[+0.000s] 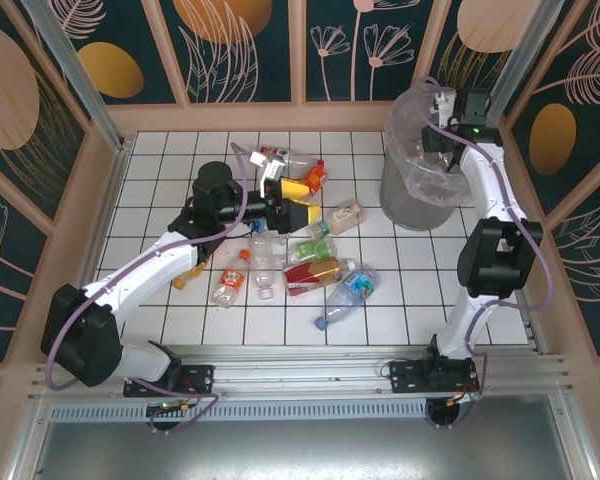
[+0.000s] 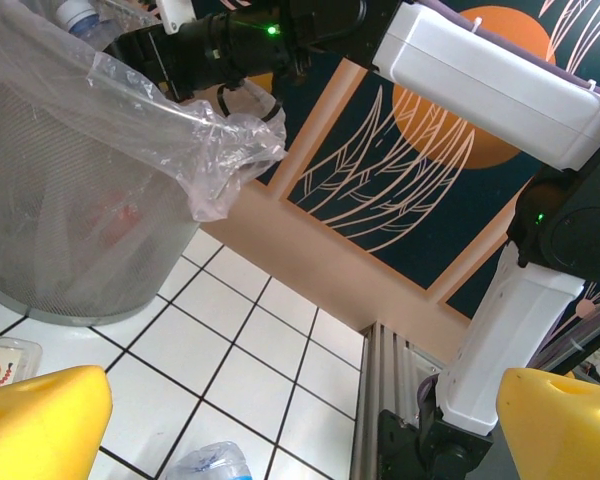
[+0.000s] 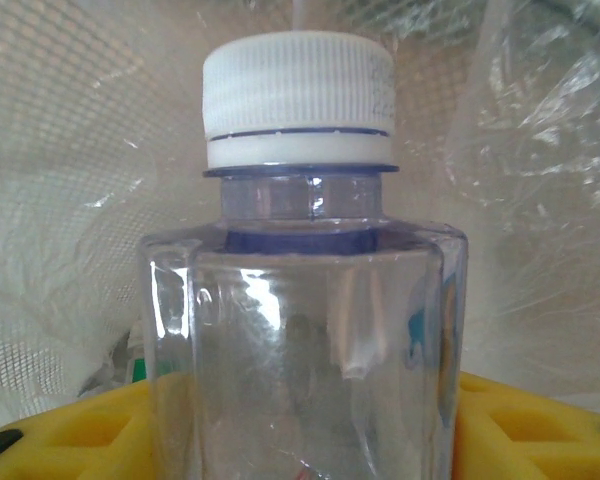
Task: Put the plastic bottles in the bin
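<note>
The grey bin (image 1: 420, 190), lined with a crinkled clear bag, stands at the back right; it also appears in the left wrist view (image 2: 65, 230). My right gripper (image 1: 443, 108) hangs over the bin's mouth, shut on a clear bottle (image 3: 305, 330) with a white cap, the bag liner behind it. Several plastic bottles lie on the tiles mid-table, among them a red-labelled one (image 1: 315, 272), a blue one (image 1: 352, 290) and a green one (image 1: 315, 248). Above that pile my left gripper (image 1: 305, 200) stands open, nothing between its yellow fingers (image 2: 40, 420).
A beige-labelled bottle (image 1: 345, 215) lies nearest the bin. Two more bottles (image 1: 280, 157) lie behind the left gripper. Wooden walls ring the tiled table (image 1: 450, 290). The right arm (image 2: 500, 70) spans the space beside the bin. An aluminium rail (image 1: 310, 365) runs along the near edge.
</note>
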You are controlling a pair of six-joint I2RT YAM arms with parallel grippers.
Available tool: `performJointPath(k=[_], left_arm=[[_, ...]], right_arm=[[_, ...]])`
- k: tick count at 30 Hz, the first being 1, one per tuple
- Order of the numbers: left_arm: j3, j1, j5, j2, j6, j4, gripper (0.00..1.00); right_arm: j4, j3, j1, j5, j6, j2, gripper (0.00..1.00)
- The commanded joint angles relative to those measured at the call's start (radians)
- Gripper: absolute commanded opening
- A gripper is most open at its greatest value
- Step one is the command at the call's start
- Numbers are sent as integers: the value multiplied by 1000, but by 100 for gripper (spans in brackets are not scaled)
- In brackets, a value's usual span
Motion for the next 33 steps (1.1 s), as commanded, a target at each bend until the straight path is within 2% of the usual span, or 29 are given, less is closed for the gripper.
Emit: performJointPath(k=[1,22,33], left_arm=[[31,-4,22,6,27,-2,99],[34,-4,24,9,30,-11,99],[37,-4,6,-6,49,-32,99]], right_arm=[[-12,43,-7,31,-16,18,59],[-4,58,2,55,19,31,70],[33,71,36,30,96,-78,70]])
